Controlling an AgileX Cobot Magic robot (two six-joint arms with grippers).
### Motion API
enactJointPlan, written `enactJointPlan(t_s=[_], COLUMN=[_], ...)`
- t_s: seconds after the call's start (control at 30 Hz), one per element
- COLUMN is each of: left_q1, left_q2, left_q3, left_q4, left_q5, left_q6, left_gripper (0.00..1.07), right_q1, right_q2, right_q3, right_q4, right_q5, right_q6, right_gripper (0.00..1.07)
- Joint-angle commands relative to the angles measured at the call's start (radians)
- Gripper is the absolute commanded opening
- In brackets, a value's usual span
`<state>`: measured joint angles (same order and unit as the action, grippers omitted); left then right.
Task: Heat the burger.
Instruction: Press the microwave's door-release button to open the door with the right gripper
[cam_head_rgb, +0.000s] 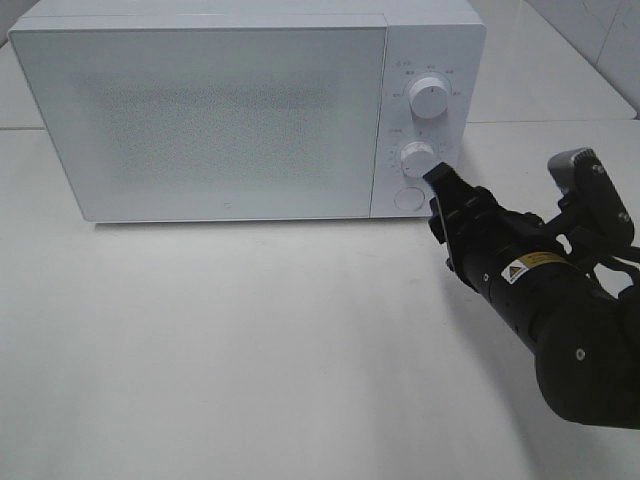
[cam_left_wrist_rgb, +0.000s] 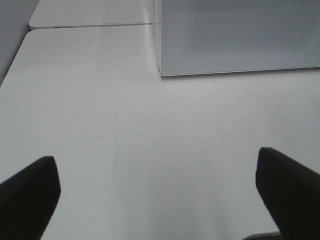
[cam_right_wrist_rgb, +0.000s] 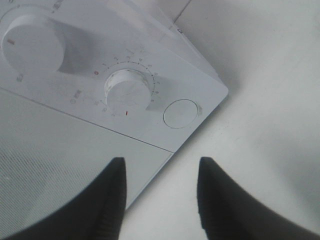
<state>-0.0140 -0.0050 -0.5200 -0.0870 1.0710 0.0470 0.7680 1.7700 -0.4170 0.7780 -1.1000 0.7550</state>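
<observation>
Presently on my list:

Item, burger: not in view from any camera. The microwave (cam_head_rgb: 220, 120) stands at the back of the table (cam_head_rgb: 250, 350) with its door (cam_head_rgb: 210, 115) shut and frosted over, so I judge the burger is inside, though I cannot confirm it.

Handling, by judgement only: light, soft and stacked, with a glossy bun that may slip and layers that may slide or squash. I would take it low across the sides with a gentle squeeze and keep it upright (or better, lift whatever it rests on).

Item, controls: upper dial (cam_head_rgb: 428, 99), lower dial (cam_head_rgb: 417, 157) and round button (cam_head_rgb: 407, 198), all on the panel to the right of the door. The dials are stiff, ribbed and small, and need a pinch across the rim.

Item, right gripper (cam_right_wrist_rgb: 161, 162): its tips are close in front of the lower dial and the button. The jaws are partly apart with nothing between them, and I see no contact with the dial.

Item, left gripper (cam_left_wrist_rgb: 156, 157): jaws spread wide and empty, hanging over bare table near the microwave's left corner.
</observation>
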Motion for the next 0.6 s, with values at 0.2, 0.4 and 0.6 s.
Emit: enactJointPlan(t_s=[0.2,0.4,0.6], left_q1=[0.002,0.002,0.002], left_q2=[-0.007,-0.007,-0.007], left_q3=[0.003,0.003,0.003], left_q4=[-0.005,-0.005,-0.005], left_q5=[-0.003,-0.003,-0.003], left_q6=[0.003,0.003,0.003], left_gripper=[1.0,1.0,1.0], right_q1=[0.0,0.0,-0.002], right_q2=[-0.002,0.012,0.087], right_q3=[-0.008,-0.018,-0.079], right_q4=[-0.014,-0.006,-0.01], right_q5=[0.006,0.006,0.011], right_q6=[0.372,0.472,0.527], right_gripper=[0.13,0.0,0.0])
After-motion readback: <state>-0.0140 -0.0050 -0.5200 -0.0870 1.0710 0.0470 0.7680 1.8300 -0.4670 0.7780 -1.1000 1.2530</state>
